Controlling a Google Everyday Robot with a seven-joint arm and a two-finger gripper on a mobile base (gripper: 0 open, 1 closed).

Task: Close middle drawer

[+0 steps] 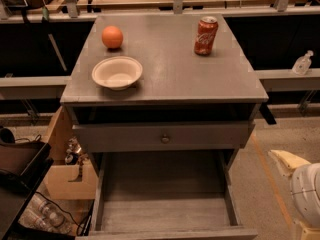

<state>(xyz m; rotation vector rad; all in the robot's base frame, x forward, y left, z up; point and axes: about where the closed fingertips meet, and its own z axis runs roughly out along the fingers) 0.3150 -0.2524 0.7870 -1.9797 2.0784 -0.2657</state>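
The middle drawer (165, 204) of the grey cabinet is pulled far out toward me. Its long empty box is open and its low front (170, 232) lies at the bottom edge of the view. Above it, the taller-fronted top drawer (162, 136) with its round knob stands slightly out under the cabinet top. My gripper (300, 189) shows as white and cream parts at the lower right edge, partly cut off. It is to the right of the open drawer and apart from it.
On the cabinet top (170, 74) stand an orange (112, 36), a white bowl (117, 73) and a red soda can (206, 35). Cardboard boxes (65, 174) and a dark bin (20, 164) crowd the floor on the left. A bench rail runs behind the cabinet.
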